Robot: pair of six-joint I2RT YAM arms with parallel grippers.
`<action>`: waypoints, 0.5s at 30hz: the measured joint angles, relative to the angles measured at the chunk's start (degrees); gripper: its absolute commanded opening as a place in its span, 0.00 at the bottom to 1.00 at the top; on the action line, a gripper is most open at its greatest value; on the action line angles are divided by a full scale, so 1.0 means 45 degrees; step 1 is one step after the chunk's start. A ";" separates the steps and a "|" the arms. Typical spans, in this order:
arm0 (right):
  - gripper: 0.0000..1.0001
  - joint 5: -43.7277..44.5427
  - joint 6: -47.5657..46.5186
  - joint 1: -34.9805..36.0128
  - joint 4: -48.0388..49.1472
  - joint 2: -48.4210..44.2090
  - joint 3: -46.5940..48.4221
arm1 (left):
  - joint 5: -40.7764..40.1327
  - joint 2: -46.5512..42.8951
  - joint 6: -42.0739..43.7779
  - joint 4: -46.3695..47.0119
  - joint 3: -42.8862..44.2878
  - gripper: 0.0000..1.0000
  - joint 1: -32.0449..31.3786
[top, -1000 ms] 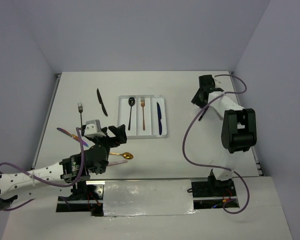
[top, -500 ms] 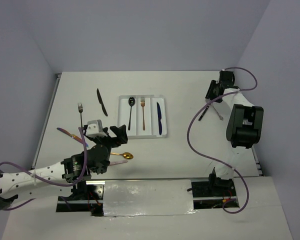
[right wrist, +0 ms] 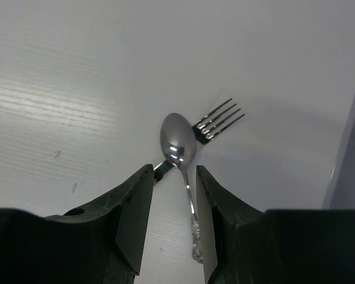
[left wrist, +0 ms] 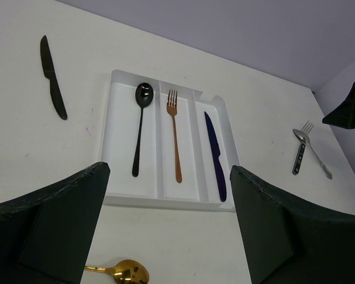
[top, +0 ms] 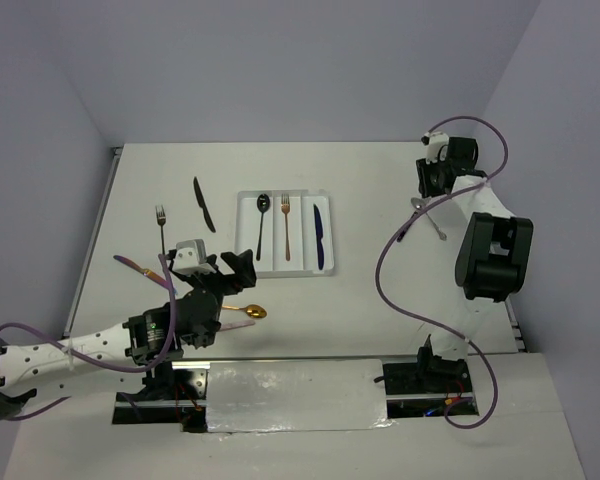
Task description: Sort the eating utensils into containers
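above the white desk, the right hand stood part-narrowed clear of the silver spoon, not visibly pinching it, the spoon lying across a silver fork. the left hand gaped wide near the white tray, well apart from both.
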 measured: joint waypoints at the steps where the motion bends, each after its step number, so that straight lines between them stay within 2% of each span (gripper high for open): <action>1: 0.42 -0.0063 -0.0199 -0.0097 -0.0015 0.0199 0.0170 | 0.0010 0.0039 0.0000 -0.0005 0.0000 0.96 0.0000; 8: 0.42 -0.0389 -0.1209 -0.0287 -0.0831 0.1953 0.0811 | 0.0053 -0.0019 0.0015 -0.0005 0.0000 0.96 0.0000; 15: 0.41 -0.0379 -0.1642 -0.0238 -0.1511 0.2205 0.0797 | 0.0049 -0.0243 0.0019 -0.0019 0.0000 0.96 0.0000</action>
